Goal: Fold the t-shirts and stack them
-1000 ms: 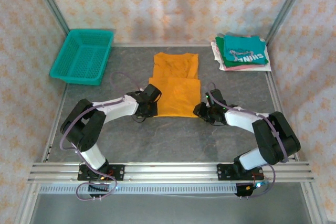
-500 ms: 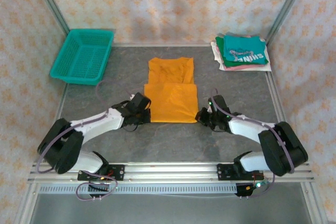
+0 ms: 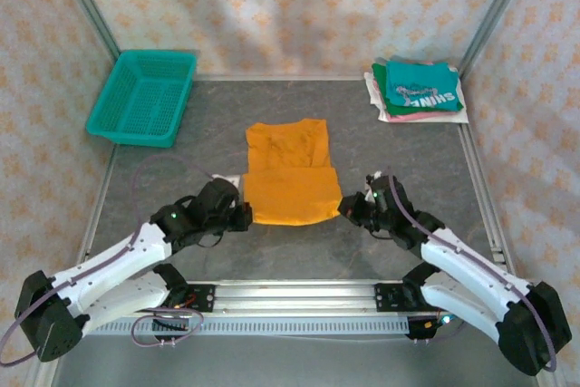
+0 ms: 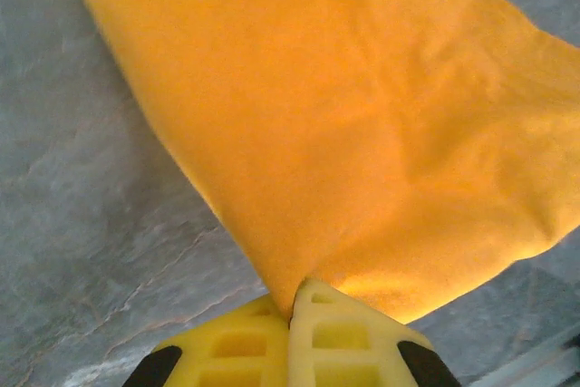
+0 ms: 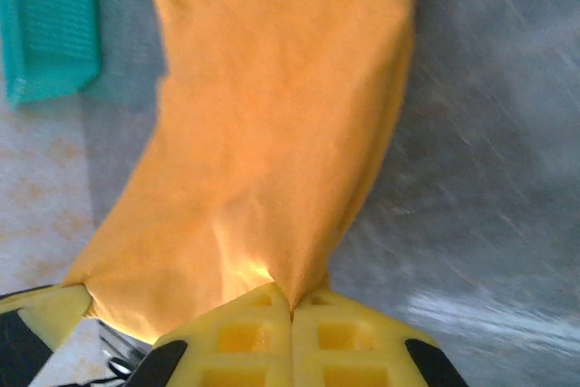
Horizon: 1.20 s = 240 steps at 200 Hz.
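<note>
Now the mustard-orange cloth t-shirt (image 3: 288, 178) lies near the middle of the grey stone-patterned table (image 3: 299, 256). It is doubled over on itself, so that a squarish upper layer covers its near half while the wrinkled lower layer shows beyond it, toward the back wall. The left gripper (image 3: 245, 216) sits at the near left corner of that upper layer and the right gripper (image 3: 344, 209) at the near right corner, with both arms bent and the grippers raised above the table, the elbows out to the sides of their bases at the aluminium rail (image 3: 290, 295). Seen from the left wrist, the two yellow waffle-patterned fingers (image 4: 263, 319) are pressed together with the orange cloth pinched in the seam between them. The fabric fans out from that pinch over the table as a smooth sheet with a soft, rounded edge on its left. Seen from the right wrist, the yellow fingers (image 5: 344, 310) are likewise clamped tight on a corner of the orange cloth, which spreads away from the pinch in shallow creases. In the overhead view, a teal plastic mesh basket (image 3: 143, 97) stands at the far left corner of the table, well apart from the orange shirt. At the far right corner rests a stack of folded shirts (image 3: 417, 90), with a teal shirt bearing white lettering on top and pink and white edges showing beneath it.
</note>
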Tool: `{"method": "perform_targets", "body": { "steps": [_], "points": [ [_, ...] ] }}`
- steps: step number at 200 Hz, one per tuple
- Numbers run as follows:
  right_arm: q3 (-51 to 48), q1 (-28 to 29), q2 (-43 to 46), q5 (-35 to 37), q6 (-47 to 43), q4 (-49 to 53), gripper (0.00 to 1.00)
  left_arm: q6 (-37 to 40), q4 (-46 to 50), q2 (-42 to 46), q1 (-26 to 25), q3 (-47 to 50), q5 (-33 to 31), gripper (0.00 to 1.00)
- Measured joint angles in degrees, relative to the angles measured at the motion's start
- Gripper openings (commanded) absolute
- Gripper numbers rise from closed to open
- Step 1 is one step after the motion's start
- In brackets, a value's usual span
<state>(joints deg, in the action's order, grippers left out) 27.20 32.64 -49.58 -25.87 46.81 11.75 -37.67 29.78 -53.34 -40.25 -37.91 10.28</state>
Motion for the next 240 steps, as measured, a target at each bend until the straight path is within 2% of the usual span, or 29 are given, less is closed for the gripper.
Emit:
{"method": "perform_targets", "body": {
  "steps": [16, 41, 123, 202, 211, 220, 226, 240],
  "points": [
    [7.2, -0.2, -3.2, 1.9, -1.0, 2.3, 0.00, 1.6, 0.9, -3.9, 1.9, -7.2, 1.3, 0.00],
    [16.4, -2.4, -9.3, 3.4, -3.3, 3.1, 0.00, 3.7, 0.9, -9.2, 8.6, -15.0, 3.1, 0.00],
    [34.9, -8.8, -32.9, 3.3, -9.6, 5.0, 0.00, 11.6, 0.7, -25.8, 23.2, -25.7, 7.4, 0.00],
    [47.3, -12.2, -45.6, 1.6, -12.3, 6.1, 0.00, 17.0, 0.9, -41.3, 27.9, -40.9, 9.4, 0.00],
    [49.5, -12.6, -47.6, 1.2, -12.5, 6.2, 0.08, 17.7, 1.1, -43.6, 28.5, -43.3, 9.7, 0.00],
    [51.6, -13.2, -49.6, 0.8, -12.8, 6.3, 0.22, 18.4, 1.3, -46.2, 29.2, -46.1, 10.0, 0.20],
    [53.2, -13.5, -51.3, 0.3, -12.9, 6.5, 0.27, 19.2, 1.8, -48.2, 29.6, -48.2, 10.3, 0.33],
    [57.5, -14.5, -55.7, -0.1, -13.4, 6.4, 0.36, 20.3, 2.5, -52.7, 30.8, -52.9, 10.3, 0.39]
  ]
}}
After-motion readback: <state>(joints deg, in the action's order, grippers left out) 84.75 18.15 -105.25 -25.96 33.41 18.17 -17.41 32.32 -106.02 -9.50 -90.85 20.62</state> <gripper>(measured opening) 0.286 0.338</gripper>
